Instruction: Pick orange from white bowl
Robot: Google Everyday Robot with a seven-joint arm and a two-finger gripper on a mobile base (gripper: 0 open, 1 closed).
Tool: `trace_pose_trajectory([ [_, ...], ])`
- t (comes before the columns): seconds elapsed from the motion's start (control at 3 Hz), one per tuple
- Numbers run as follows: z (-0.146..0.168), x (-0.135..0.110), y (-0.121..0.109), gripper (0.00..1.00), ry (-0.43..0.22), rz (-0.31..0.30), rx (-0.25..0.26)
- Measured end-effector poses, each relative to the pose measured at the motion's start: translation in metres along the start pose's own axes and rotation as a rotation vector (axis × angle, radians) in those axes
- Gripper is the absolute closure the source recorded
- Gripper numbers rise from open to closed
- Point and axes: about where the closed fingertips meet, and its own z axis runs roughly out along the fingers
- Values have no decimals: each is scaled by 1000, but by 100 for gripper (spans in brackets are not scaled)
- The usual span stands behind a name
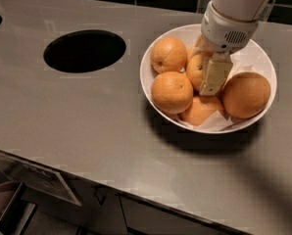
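Grasp stage: claw [207, 80] down inside the white bowl [256, 53] on the tabletop [87, 131].
I found the orange [195, 70] mid-bowl among other fruit, yellow-orange and dimpled, with the claw against its right side. I could not tell whether it was clamped. In my judgement, the next move called for a confirmed grip, then a straight lift.

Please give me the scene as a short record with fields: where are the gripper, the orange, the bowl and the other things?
counter: grey
hole: black oval in the counter
bowl: white, on the counter, right of the hole
orange: in the bowl's middle
other oranges: at least four, around it
gripper: down in the bowl, against the orange
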Motion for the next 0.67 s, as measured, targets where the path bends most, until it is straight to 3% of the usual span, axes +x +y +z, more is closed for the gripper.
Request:
trace_pose_trajectory([
  [0.67, -51, -9, 2, 100, -35, -34, 125],
])
